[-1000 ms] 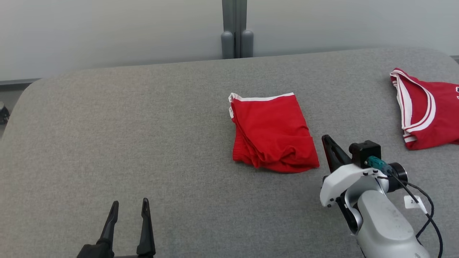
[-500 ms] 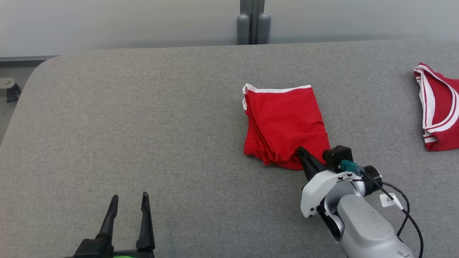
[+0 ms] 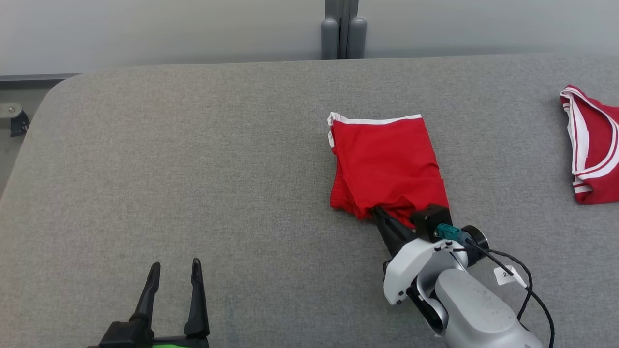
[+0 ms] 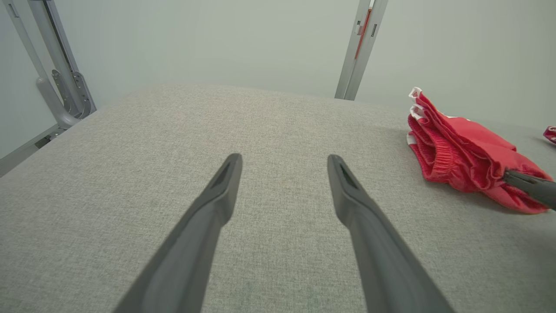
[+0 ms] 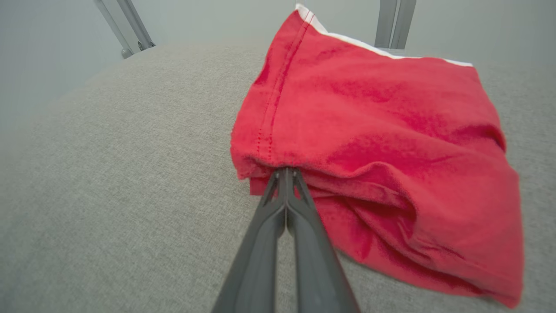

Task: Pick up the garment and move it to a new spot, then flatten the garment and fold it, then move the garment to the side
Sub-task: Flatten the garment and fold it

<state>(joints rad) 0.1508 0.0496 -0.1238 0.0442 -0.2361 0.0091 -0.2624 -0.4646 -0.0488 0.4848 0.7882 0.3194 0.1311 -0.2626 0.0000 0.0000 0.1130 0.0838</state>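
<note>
where the grey bench (image 3: 193, 159) spreads out before the robot, the folded red garment (image 3: 387, 164) with white trim lies on it, a little right of the middle. the right end effector (image 3: 378, 212) has its two dark fingers pressed tightly together, tips tucked in at the garment's near edge beneath a fold of cloth; whether any fabric is caught between them i cannot tell. the left end effector (image 3: 174, 273) stands wide, fingers spread above bare bench at the near left, well apart from the garment. a second red garment (image 3: 592, 145) with white stripes lies at the bench's right side.
</note>
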